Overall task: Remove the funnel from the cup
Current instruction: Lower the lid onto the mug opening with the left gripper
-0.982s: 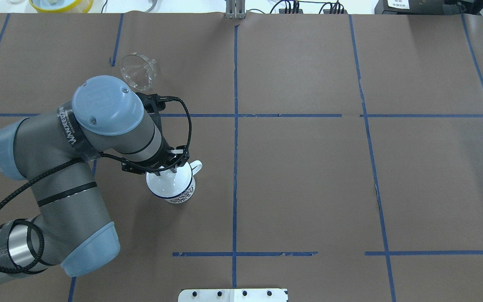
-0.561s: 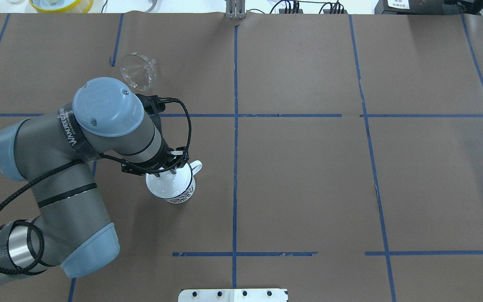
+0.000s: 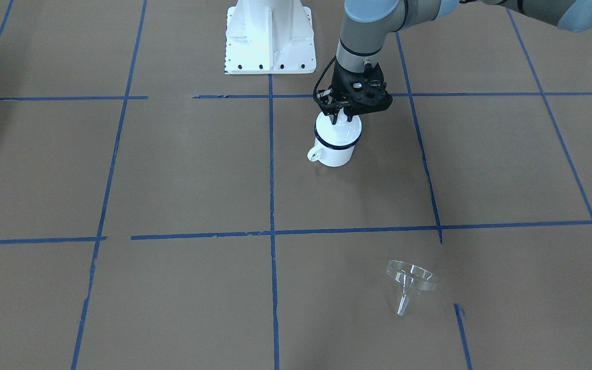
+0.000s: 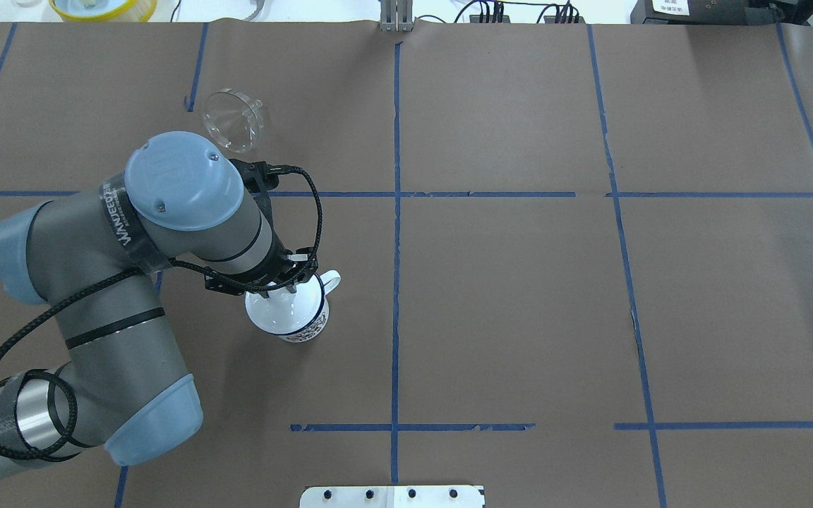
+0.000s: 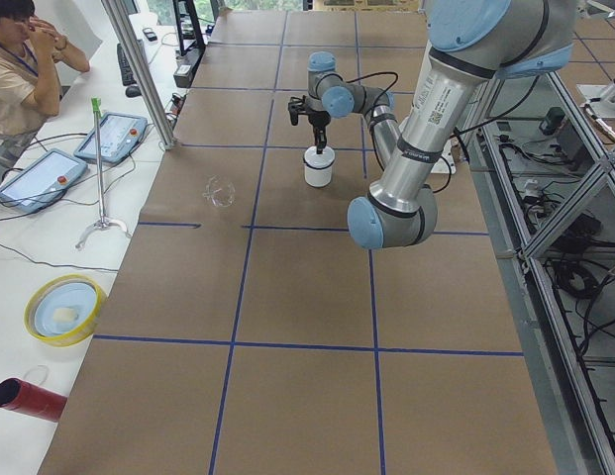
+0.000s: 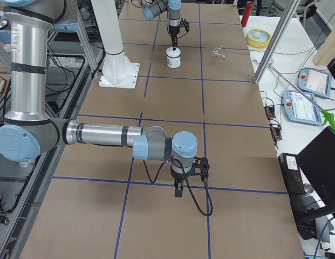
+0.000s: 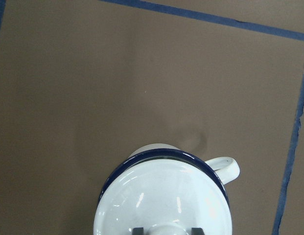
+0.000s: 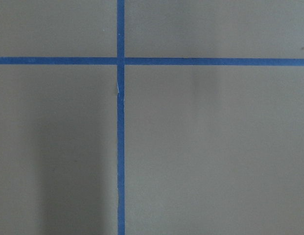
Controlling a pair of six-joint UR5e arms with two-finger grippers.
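The clear funnel lies on its side on the brown table, apart from the cup; it also shows in the overhead view. The white enamel cup with a blue rim stands upright with a white domed lid on it. My left gripper points straight down over the cup, its fingertips shut on either side of the lid's knob. My right gripper hangs low over bare table far from both; I cannot tell whether it is open.
The robot's white base plate stands just behind the cup. Blue tape lines cross the brown table. A yellow bowl sits beyond the far edge.
The left arm's elbow has shifted very slightly. The gripper stays over the cup, and the cup and funnel have not moved.
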